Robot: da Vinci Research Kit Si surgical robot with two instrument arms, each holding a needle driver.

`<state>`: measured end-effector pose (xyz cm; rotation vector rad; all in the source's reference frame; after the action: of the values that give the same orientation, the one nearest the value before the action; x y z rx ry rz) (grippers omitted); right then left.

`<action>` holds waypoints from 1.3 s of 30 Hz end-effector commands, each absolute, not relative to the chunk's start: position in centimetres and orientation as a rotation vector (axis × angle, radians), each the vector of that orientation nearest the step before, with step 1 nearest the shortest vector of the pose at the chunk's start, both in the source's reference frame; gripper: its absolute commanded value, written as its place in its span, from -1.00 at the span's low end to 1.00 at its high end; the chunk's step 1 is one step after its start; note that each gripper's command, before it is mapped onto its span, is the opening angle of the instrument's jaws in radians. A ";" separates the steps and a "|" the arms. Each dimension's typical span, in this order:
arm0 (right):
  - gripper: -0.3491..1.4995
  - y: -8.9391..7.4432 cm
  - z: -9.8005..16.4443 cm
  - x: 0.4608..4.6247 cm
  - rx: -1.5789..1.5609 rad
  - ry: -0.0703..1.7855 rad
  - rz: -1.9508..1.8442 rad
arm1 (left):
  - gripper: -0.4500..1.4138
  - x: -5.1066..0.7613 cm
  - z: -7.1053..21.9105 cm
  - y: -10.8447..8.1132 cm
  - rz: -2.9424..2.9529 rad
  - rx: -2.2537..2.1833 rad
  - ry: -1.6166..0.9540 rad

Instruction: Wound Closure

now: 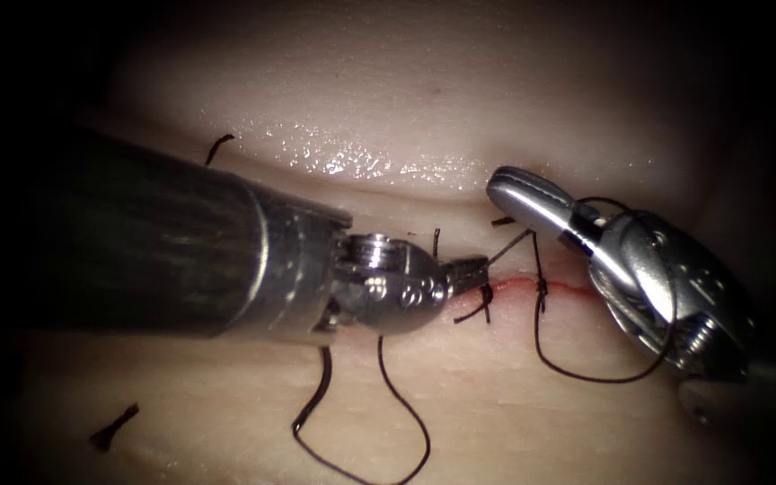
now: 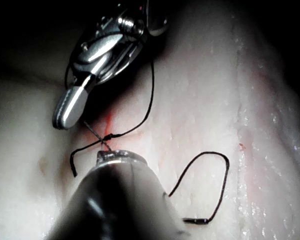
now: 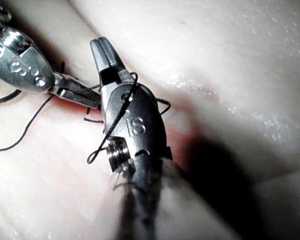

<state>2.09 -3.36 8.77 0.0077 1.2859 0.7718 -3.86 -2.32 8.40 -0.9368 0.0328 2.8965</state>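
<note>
My left tool (image 1: 471, 272) reaches in from the left, its jaws shut on a thin strand of thread (image 1: 509, 247) just above the red cut (image 1: 568, 287). The right tool (image 1: 507, 187) lies over the cut's right part with its jaws shut and nothing between them. Dark thread (image 1: 586, 377) rises from a stitch (image 1: 541, 287) in the cut, loops below it and winds around the right tool's body (image 3: 122, 102). In the right wrist view the left tool (image 3: 82, 96) grips thread beside the right tool's jaws (image 3: 101, 47). I cannot make out the needle.
Pale tissue (image 1: 361, 90) with a glossy fold lies behind the cut. Short cut ends of thread (image 1: 217, 148) (image 1: 114, 427) stick up from earlier stitches at the left. A long slack loop of thread (image 1: 361, 449) lies on the near tissue below the left tool.
</note>
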 end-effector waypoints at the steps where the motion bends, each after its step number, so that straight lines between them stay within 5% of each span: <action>1: -0.80 -3.3 8.9 2.12 0.012 1.220 0.747 | -1.00 -3.93 8.4 -2.4 2.894 -0.941 0.030; 5: -0.47 -3.2 9.0 2.11 0.092 0.917 0.649 | -1.00 -4.02 8.3 -2.5 2.889 -0.941 0.025; 11: -0.42 -3.1 9.1 2.19 0.154 0.654 0.542 | -1.00 -4.06 8.2 -2.5 2.881 -0.935 0.020; 18: -0.18 -3.2 9.4 2.42 0.221 0.512 0.440 | -1.00 -4.06 8.2 -2.5 2.880 -0.936 0.018; 21: 0.16 -3.3 9.6 2.49 0.240 0.475 0.408 | -1.00 -4.05 8.2 -2.5 2.881 -0.936 0.017; 28: 0.13 -3.3 9.8 2.44 0.261 0.410 0.357 | -1.00 -4.00 8.2 -2.6 2.884 -0.942 0.015; 39: -0.22 -3.2 10.1 2.42 0.310 0.392 0.338 | -1.00 -4.01 8.2 -2.6 2.890 -0.935 0.014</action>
<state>2.34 -3.21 10.09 0.3478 0.4010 0.3253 -3.95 -2.57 8.14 -0.9336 0.0165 2.8897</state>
